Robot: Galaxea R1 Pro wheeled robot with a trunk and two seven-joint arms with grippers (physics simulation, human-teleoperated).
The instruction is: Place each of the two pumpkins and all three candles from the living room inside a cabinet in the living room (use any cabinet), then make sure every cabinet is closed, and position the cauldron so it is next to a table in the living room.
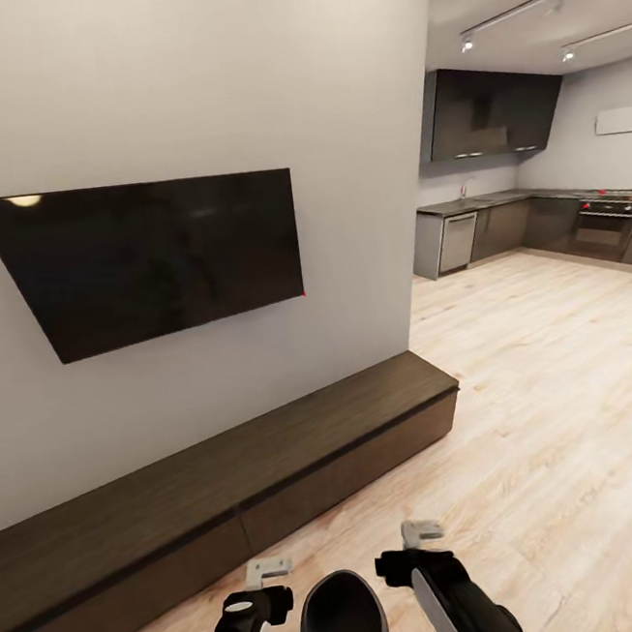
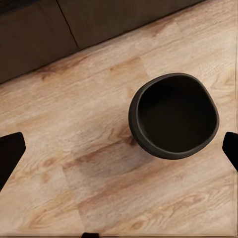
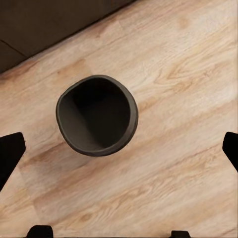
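Note:
The black cauldron [image 1: 343,617] stands on the wood floor just in front of me, between my two arms. Its empty, round inside is seen from above in the left wrist view [image 2: 173,116] and the right wrist view [image 3: 96,115]. My left gripper [image 1: 264,584] hangs open above the floor beside it, and my right gripper [image 1: 418,547] is open too, with nothing between its fingers. The long, low, dark brown cabinet [image 1: 272,457] runs along the wall ahead, its fronts shut. The pumpkins, candles and table are out of view.
A black TV [image 1: 154,260] hangs on the white wall above the cabinet. Pale wood floor [image 1: 559,407] opens to the right toward a dark grey kitchen [image 1: 540,224] at the back.

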